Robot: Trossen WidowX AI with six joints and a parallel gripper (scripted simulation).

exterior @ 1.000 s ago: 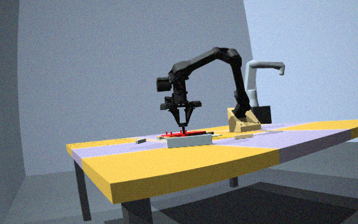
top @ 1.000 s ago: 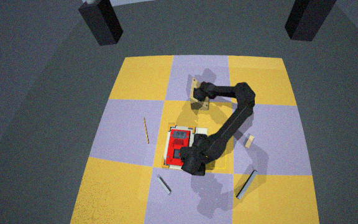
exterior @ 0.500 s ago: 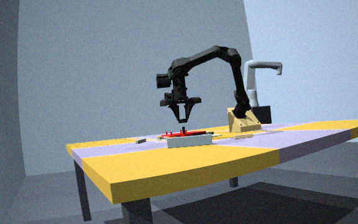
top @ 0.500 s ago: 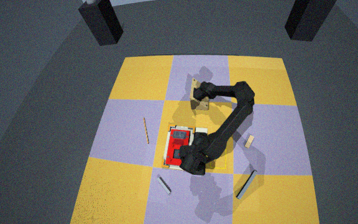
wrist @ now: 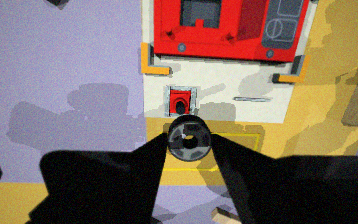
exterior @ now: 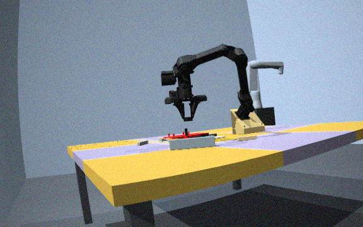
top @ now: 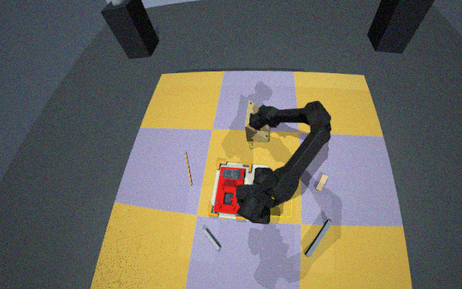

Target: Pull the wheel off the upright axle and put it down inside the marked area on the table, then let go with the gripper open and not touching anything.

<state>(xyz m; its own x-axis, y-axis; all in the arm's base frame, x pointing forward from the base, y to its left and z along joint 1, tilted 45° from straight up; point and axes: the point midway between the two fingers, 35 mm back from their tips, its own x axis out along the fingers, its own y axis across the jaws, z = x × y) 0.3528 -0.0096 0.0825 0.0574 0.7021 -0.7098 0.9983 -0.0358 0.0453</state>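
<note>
The wheel (exterior: 188, 119) (wrist: 178, 145) is a dark grey ring with a centre hole. My gripper (exterior: 188, 116) (wrist: 189, 137) is shut on it, one finger on each side. In the exterior view the wheel hangs above the upright black axle (exterior: 186, 130) (wrist: 180, 106), with a gap between them. The axle stands on a small red base near the edge of the white board (wrist: 275, 112). The marked area, a thin yellow outline (top: 291, 206) (wrist: 258, 145), lies beside the board. The arm hides part of it in the top view, and the wheel and fingers cover part in the wrist view.
A red panel (top: 223, 205) (wrist: 220, 56) sits on the board between orange corner brackets (wrist: 157, 70). Grey bars (top: 319, 238) (top: 212, 238), a thin stick (top: 188, 168) and a wooden block (top: 322, 181) (exterior: 246, 138) lie around it on the table.
</note>
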